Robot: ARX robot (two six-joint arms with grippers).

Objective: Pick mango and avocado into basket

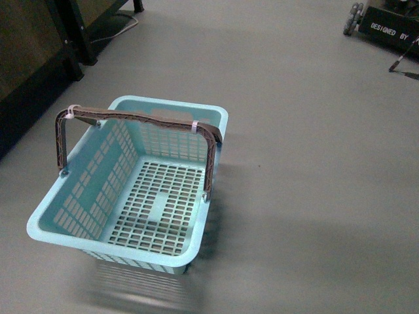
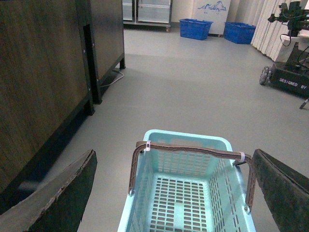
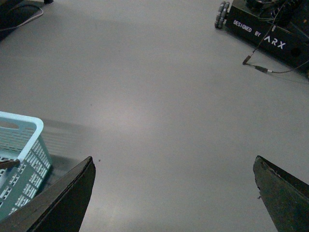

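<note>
Your basket (image 1: 196, 121): light blue, on grey floor (image 1: 314, 163), handles upright. Left gripper (image 2: 174, 193): spread wide, above basket. Right gripper (image 3: 174, 193): spread wide, beside basket, over bare floor.

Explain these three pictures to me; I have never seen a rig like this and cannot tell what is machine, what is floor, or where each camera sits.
This is a robot with two arms. One picture comes from a camera on its body, looking down at a light blue basket standing on grey floor. The basket is empty; its brown handles are tied together with white ties. The other two pictures come from cameras on the wrists. The dark wedges at their lower corners are the fingers of the left gripper, spread wide above the basket, and of the right gripper, spread wide over bare floor beside it. Neither holds anything. No fruit is visible.
</note>
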